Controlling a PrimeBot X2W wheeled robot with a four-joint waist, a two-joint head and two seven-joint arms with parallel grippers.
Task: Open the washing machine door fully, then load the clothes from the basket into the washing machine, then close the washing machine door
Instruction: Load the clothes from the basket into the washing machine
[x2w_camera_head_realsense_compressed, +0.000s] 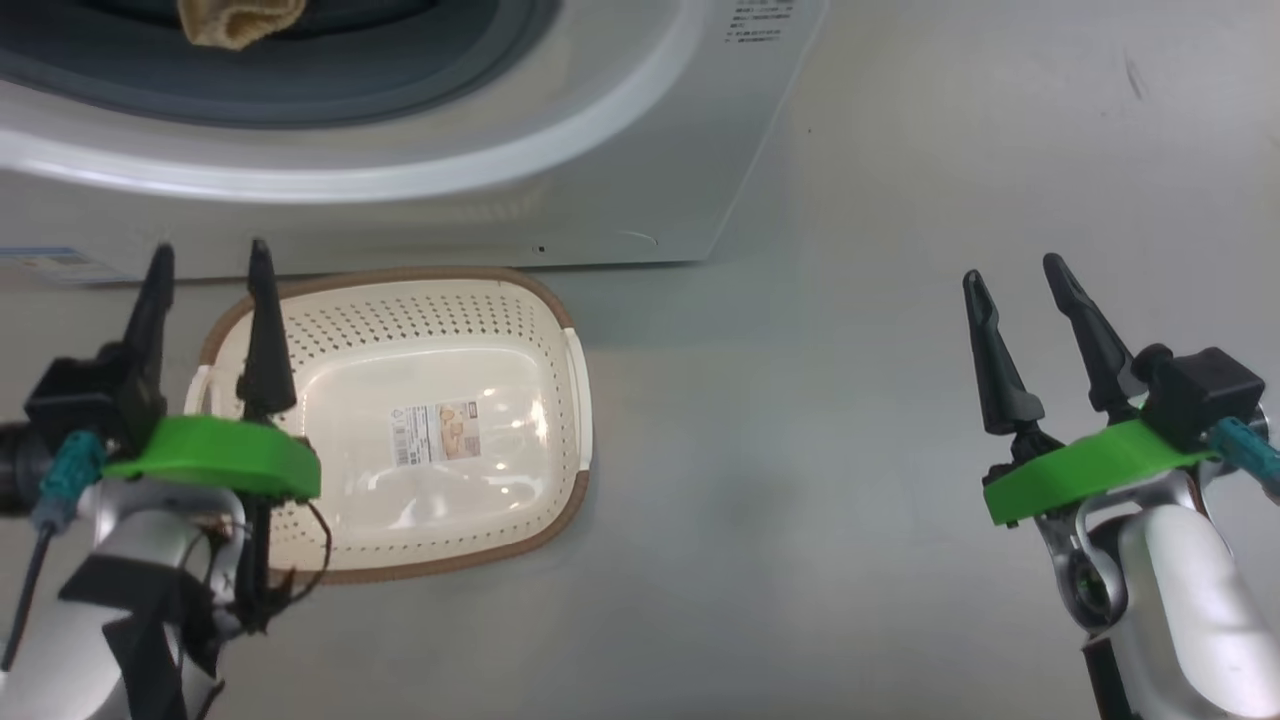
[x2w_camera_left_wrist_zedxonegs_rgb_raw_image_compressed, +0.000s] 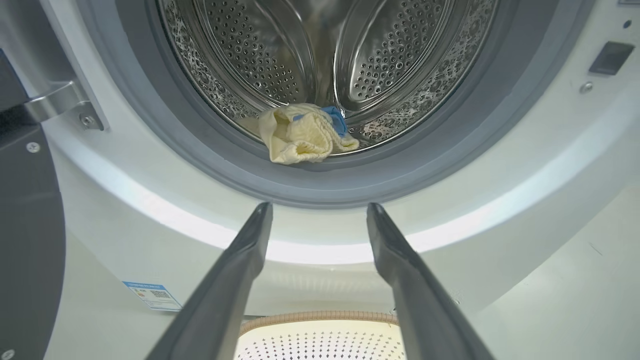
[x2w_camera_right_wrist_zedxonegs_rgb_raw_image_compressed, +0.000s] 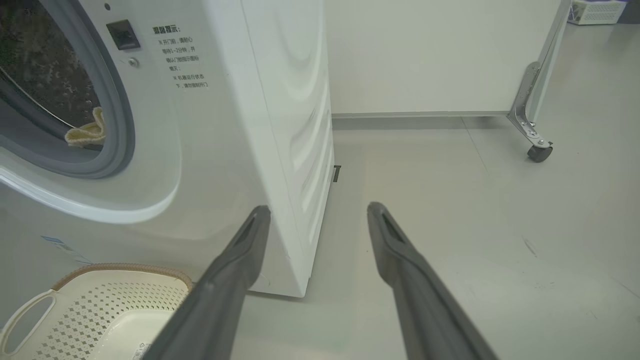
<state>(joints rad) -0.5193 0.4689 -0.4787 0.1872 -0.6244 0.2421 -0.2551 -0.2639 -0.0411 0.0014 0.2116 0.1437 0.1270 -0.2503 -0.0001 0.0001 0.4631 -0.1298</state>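
The cream basket stands on the floor before the white washing machine, with nothing in it but its bottom label. Pale cream clothes with a blue cuff lie at the drum's front lip, also seen as clothes in the head view and clothes in the right wrist view. The washing machine door stands swung open at the left, its metal hinge showing. My left gripper hovers open over the basket's left end. My right gripper is open over bare floor to the right.
Grey floor spreads right of the machine. A white wall panel stands behind it, and a metal leg with a caster sits at the far right. A blue sticker marks the machine's lower front.
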